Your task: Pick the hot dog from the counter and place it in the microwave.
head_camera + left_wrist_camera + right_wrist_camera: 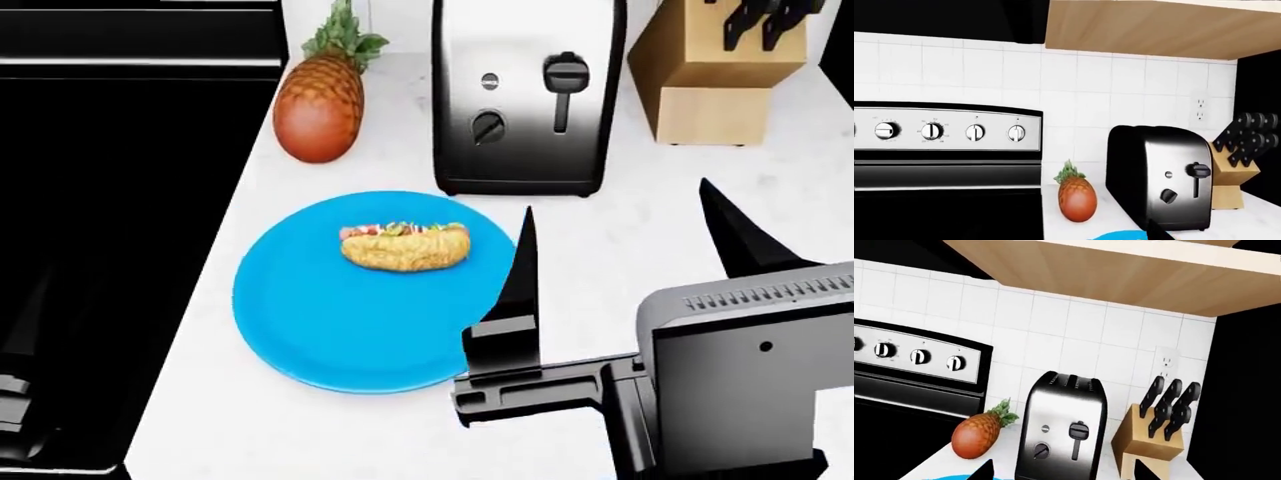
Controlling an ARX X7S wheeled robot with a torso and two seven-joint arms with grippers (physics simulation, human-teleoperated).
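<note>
The hot dog [404, 246] lies on a blue plate [320, 330], on the half nearer the wall, w/ its long axis running left-right across the head view, sausage and toppings facing up. The plate sits on the white surface [587, 240] of the counter, stovetop [107, 250] just off its left side, pineapple [320, 105] and toaster [527, 95] behind it, knife block [714, 75] further right. The right gripper [627, 235] hangs to the right of the bun and slightly nearer the robot; its fingers [518, 275] are spread wide and hold nothing, the left one over the plate's right rim, the other well out over bare surface. So the hot dog lies left of and a bit beyond the gap, not inside it. The fingers line up across the same left-right direction as the bun's length, so as it stands they'd close on its ends; prob. needs a wrist turn so they pinch across the short width, plus a shift left and fwd. Right arm looks clearly nearer. Only dark tips show at the lower edge of each wrist view, so the left fingers' state can't be told; the left arm doesn't show clearly in the head view. No microwave visible in any view.
</note>
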